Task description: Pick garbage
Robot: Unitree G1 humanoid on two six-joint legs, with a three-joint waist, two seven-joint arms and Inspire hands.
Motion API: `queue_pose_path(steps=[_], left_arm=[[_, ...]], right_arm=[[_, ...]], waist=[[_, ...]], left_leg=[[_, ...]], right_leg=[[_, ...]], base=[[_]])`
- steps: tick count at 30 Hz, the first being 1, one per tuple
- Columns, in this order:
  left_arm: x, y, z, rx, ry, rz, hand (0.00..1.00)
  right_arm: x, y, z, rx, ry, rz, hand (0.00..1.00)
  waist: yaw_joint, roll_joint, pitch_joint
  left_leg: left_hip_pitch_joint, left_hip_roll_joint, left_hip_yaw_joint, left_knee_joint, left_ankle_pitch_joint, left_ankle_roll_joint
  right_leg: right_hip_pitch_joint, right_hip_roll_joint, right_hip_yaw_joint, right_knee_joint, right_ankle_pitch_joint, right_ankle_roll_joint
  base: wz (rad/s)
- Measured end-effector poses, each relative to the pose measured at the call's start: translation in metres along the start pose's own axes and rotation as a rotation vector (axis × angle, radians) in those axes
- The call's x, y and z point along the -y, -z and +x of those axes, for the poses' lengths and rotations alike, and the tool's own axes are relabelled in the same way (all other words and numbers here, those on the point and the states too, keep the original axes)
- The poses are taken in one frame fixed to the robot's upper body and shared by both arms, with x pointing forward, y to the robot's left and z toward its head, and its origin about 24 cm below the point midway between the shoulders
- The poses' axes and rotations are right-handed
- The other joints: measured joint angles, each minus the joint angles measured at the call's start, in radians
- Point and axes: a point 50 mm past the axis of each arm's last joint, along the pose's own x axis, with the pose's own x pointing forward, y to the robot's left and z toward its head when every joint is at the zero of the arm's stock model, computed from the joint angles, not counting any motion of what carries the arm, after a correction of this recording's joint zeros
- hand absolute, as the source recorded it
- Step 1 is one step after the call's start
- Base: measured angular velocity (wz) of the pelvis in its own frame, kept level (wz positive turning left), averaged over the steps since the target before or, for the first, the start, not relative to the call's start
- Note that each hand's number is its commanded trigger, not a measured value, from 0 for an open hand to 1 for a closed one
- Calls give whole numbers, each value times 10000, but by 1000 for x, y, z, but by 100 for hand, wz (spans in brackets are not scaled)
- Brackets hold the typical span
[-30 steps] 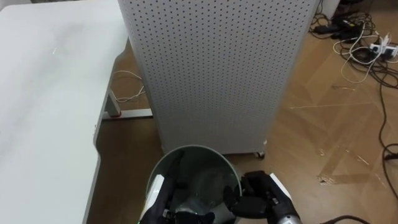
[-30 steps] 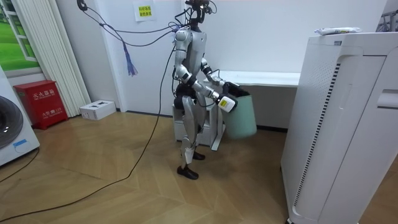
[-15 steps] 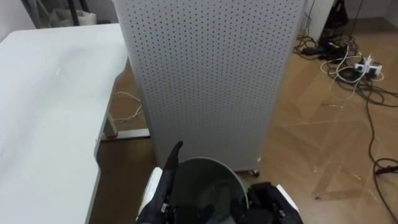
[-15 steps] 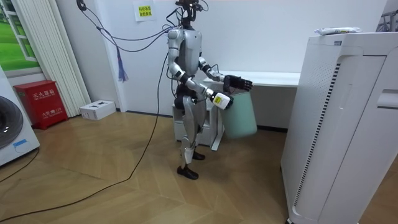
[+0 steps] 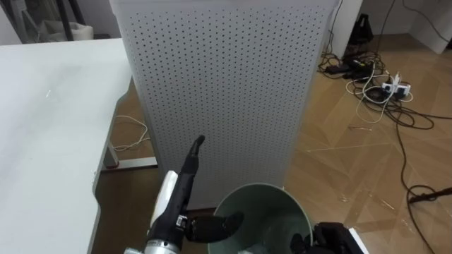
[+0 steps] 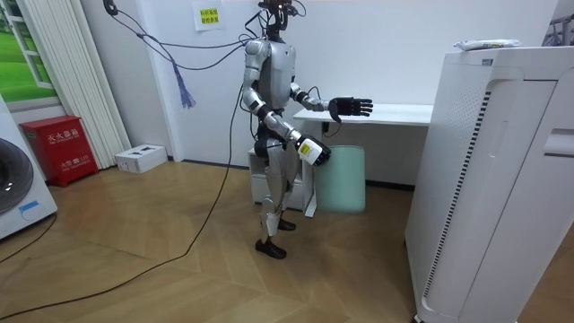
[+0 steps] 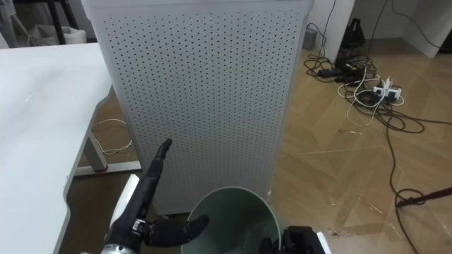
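Left eye view shows your left hand [image 5: 182, 201] flat-fingered just beside the green bin [image 5: 265, 201], right hand [image 5: 326, 240] grip unreadable; hold that bin level near the table [image 5: 42, 141] edge while reaching.

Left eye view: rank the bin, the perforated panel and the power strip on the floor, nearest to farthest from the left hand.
From the left hand:
1. Bin, just to the hand's right and below, with the thumb reaching across its rim.
2. Perforated panel, standing ahead, beyond the raised fingertips.
3. Power strip, far off on the floor at upper right, among cables past the panel.
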Motion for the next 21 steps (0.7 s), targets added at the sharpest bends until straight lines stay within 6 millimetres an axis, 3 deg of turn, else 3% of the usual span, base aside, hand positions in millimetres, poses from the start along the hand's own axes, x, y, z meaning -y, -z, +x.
queue_pose_path(steps=[14,21], left_arm=[[-13,-5,-3,346,-673,419,0],[-21,-10,4,717,-1132,977,0]], right_arm=[[5,10,-8,-274,350,284,100],[7,16,-8,-549,316,297,100]], waist=[[-22,119,-26],[173,257,-33]], left_leg=[[182,-34,48,-131,-9,4],[266,-3,357,-153,-16,-1]], right_leg=[[159,-3,20,-126,16,44],[-21,5,8,86,29,23]], base=[[0],[-14]])
